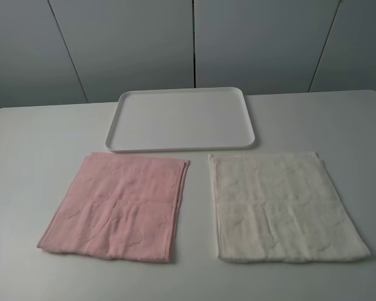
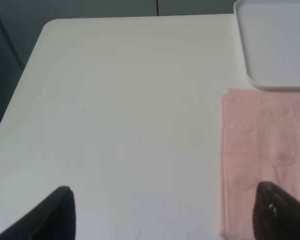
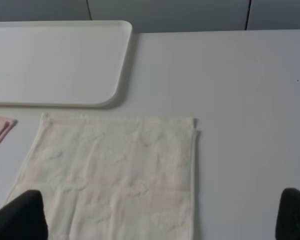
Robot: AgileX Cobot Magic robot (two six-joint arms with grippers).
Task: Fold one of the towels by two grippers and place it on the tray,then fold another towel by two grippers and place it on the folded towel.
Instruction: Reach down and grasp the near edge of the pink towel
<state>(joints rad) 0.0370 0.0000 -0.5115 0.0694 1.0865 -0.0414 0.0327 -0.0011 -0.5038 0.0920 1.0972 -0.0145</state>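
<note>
White counter (image 1: pixel 37 138), gray wall panels behind it.

Left front: pink towel (image 1: pixel 116 207) lies flat on the counter, roughly square. Its far edge sits just in front of the tray's left front corner. A second layer shows along its right edge.

Center back: white tray (image 1: pixel 182 119), low rim and rounded corners. Both towels are off it, on the counter. The left wrist view catches one tray corner (image 2: pixel 275 45) just beyond the pink towel (image 2: pixel 260 150).

Right front: cream-white towel (image 1: pixel 282 207) lies flat and is a bit larger than the pink one. Its far edge sits just in front of the tray's right front corner. A strip of counter separates the two towels.

Left pincer (image 2: pixel 164 192): jaws spread wide apart, holding nothing. One of its fingers (image 2: pixel 55 215) is over counter, the other overlaps the pink towel's edge; it is well above, not touching.

Right pincer (image 3: pixel 162 194): jaws spread wide apart, holding nothing. One side overlaps the cream-white towel (image 3: pixel 115 170) near its corner, the other is over counter. It is well above, not touching.

Neither pincer shows in the exterior high view.
</note>
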